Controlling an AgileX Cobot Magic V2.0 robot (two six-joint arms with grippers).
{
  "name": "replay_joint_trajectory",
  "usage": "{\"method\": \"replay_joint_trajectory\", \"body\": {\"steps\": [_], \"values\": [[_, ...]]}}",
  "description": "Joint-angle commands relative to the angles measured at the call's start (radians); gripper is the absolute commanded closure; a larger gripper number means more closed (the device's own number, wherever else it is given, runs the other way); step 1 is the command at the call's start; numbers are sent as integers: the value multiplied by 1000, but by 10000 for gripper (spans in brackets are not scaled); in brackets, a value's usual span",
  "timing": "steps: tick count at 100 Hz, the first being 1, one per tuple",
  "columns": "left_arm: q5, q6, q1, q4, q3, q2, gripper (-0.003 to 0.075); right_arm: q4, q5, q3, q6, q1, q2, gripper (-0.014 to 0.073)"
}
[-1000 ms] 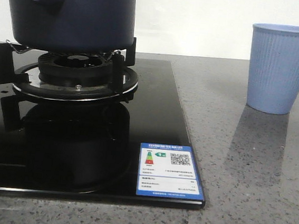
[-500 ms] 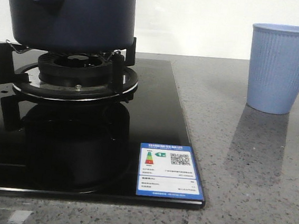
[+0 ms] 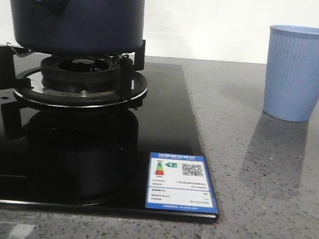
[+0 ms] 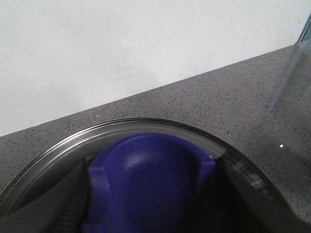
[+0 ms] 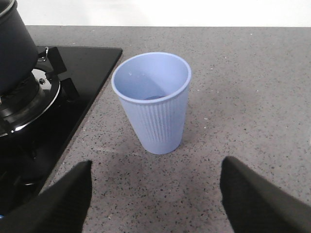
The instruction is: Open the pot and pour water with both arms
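Note:
The dark navy pot (image 3: 79,13) stands on the burner of the black gas hob (image 3: 89,146) at the far left; its top is cut off by the frame, and it also shows in the right wrist view (image 5: 12,46). In the left wrist view a glass lid with a metal rim (image 4: 146,122) fills the lower part, with grey counter behind it. My left gripper (image 4: 153,206) is shut on the lid's blue knob (image 4: 150,165), a dark finger (image 4: 80,204) on each side. My right gripper (image 5: 156,167) is open and empty, just short of the light blue ribbed cup (image 5: 154,104).
The cup also stands on the grey speckled counter (image 3: 265,192) at the far right (image 3: 299,73). The burner's pan supports (image 3: 131,66) stick out around the pot. A blue energy label (image 3: 180,182) sits on the hob's front right corner. A white wall runs behind.
The pot's side handle sits in the same place in the front view. A light reflection has appeared on the counter at the front left. The cup has not moved.

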Motion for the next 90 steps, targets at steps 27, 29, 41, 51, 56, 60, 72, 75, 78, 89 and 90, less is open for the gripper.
{"method": "replay_joint_trajectory", "body": {"steps": [27, 29, 41, 51, 56, 60, 72, 75, 78, 89, 90], "values": [[-66, 2, 31, -8, -40, -152, 361, 15, -72, -33, -12, 0, 41, 117], [-66, 2, 39, -8, -40, -162, 361, 15, -78, -33, -12, 0, 48, 117], [-62, 2, 85, -8, -40, -216, 361, 26, -124, -33, -14, 2, 90, 117], [-54, 2, 126, -8, -40, -255, 361, 30, -156, -33, -15, 14, 133, 117], [-50, 2, 146, -8, -40, -271, 361, 30, -174, -33, -26, 29, 158, 117], [-45, 2, 161, -8, -40, -284, 361, 30, -194, -33, -33, 40, 179, 117], [-29, 2, 200, -8, -40, -306, 361, 30, -267, -33, -41, 97, 240, 117], [-25, 2, 210, -8, -40, -311, 361, 30, -290, -32, -41, 118, 254, 117], [-17, 2, 216, -8, -40, -316, 361, 30, -321, -32, -41, 134, 271, 117], [-2, 2, 238, -8, -40, -326, 361, 30, -392, -32, -41, 183, 334, 117], [-2, 2, 239, -8, -40, -326, 361, 30, -399, -32, -41, 183, 343, 117]]}}
